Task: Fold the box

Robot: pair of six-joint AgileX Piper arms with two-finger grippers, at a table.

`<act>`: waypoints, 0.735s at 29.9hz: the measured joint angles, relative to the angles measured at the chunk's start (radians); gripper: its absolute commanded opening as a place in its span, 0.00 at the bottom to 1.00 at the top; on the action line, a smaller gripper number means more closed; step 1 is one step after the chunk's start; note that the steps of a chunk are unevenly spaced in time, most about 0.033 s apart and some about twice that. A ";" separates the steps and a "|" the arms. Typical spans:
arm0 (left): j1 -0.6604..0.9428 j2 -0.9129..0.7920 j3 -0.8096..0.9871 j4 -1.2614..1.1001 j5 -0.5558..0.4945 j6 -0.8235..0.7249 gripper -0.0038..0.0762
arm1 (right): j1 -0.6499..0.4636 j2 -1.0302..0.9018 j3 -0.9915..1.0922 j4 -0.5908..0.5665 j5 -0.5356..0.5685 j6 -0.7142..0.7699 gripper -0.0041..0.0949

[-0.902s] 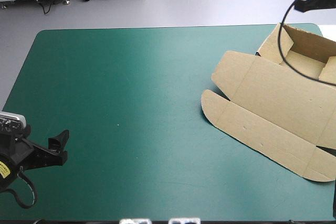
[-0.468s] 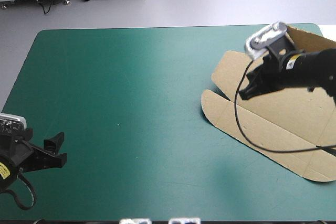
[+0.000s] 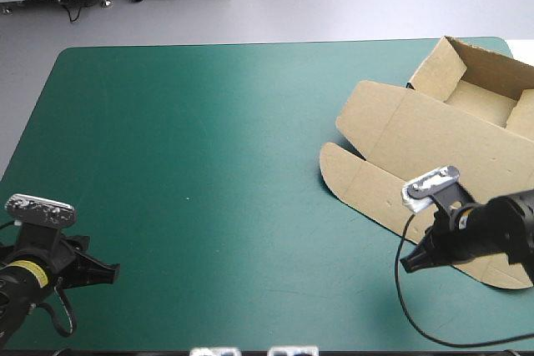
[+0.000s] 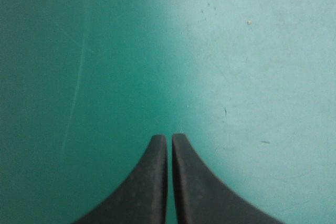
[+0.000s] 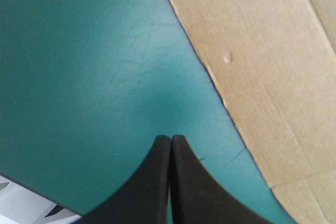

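Changed: your right gripper (image 3: 407,263) has come away from above the box (image 3: 434,147) and now sits low toward the table's near edge. Your left gripper (image 3: 111,271), earlier spread apart, has drawn together.
Left gripper: you have it at the near left corner of the table (image 3: 250,60), over bare teal-green cover (image 3: 209,139). Its two black fingers (image 4: 155,182) stand side by side with only a hairline slit between them, and they hold nothing.
Right gripper: you have it at the near right, with its tip over the cover just off the box's near long edge. Its fingers (image 5: 152,182) meet in one pointed arch with nothing between them.
Box: it lies on the table's right side, running from the near right back to the far right corner.
Lid: the lid (image 3: 417,198) lies flat on the cover, nearest your right gripper.
Tray: the tray (image 3: 480,93) is open with its walls raised, at the far right corner.
Count: you see two grippers, one brown box, two small dents (image 5: 227,57) in the board beside your right gripper, and one pale speck (image 3: 187,198) on the cover.
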 measured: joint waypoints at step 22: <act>0.000 0.000 0.074 -0.090 -0.138 -0.081 0.04 | 0.000 -0.401 0.169 -0.137 -0.023 0.186 0.02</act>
